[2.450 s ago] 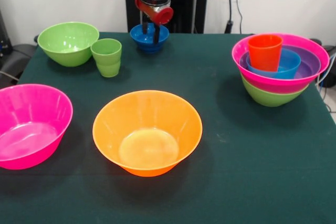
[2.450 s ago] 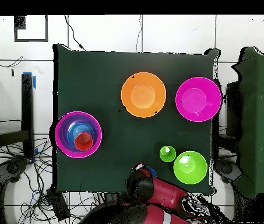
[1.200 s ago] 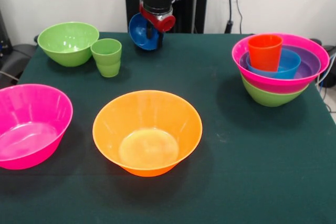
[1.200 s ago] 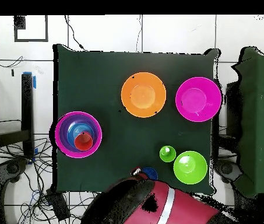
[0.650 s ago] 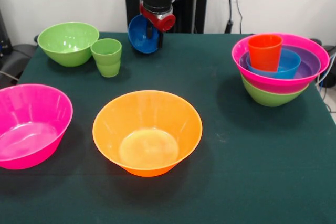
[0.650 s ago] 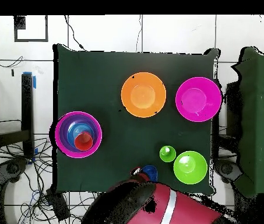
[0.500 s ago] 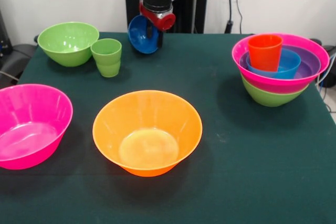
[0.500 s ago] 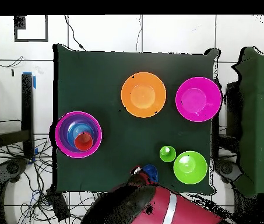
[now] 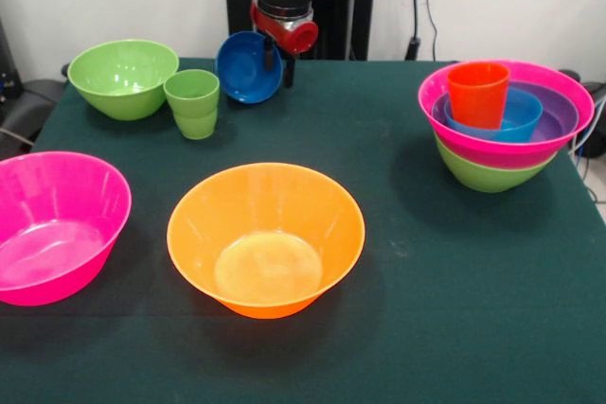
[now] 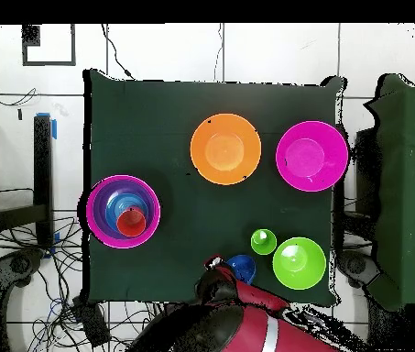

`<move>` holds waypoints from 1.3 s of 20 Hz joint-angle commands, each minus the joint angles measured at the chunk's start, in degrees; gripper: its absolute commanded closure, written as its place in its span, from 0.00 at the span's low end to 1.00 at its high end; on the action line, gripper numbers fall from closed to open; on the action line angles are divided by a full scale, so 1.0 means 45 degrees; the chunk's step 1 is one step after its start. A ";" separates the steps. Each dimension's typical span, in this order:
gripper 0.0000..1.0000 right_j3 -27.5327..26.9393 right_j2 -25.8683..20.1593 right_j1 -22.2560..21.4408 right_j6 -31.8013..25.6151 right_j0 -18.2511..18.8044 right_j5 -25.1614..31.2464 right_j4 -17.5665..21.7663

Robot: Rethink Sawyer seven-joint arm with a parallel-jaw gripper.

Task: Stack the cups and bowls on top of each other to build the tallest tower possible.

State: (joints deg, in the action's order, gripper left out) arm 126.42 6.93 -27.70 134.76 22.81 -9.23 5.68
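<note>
My gripper (image 9: 277, 61) hangs at the far edge of the table, open, one finger against a small blue bowl (image 9: 246, 67), which is on the cloth and tipped so its inside faces the camera. From overhead the blue bowl (image 10: 242, 267) shows just beside the arm. The tower (image 9: 507, 144) at the right has a green base, a wide pink rim, a purple bowl, a blue bowl and the orange-red cup (image 9: 477, 92) on top. The light green cup (image 9: 193, 102) stands left of the tipped blue bowl, touching a green bowl (image 9: 123, 77).
A big orange bowl (image 9: 266, 238) sits upright in the middle front. A big pink bowl (image 9: 52, 224) lies at the front left edge. The dark green table (image 9: 426, 319) reaches to the picture's right and bottom. Cables hang behind the table.
The small blue bowl was resting on the table under my gripper. It has been tipped on edge and swung toward the green cup.
</note>
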 commanded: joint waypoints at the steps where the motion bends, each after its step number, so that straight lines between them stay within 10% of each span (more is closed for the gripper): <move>1: 0.00 -0.0046 -0.1756 -0.0049 0.2010 -0.0257 0.1134 -0.0882; 26: 0.00 -0.1880 -0.2652 0.1462 0.1102 0.0045 0.1281 -0.0781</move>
State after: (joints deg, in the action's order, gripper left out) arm 124.95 -0.26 -22.13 134.76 22.76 -8.28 4.81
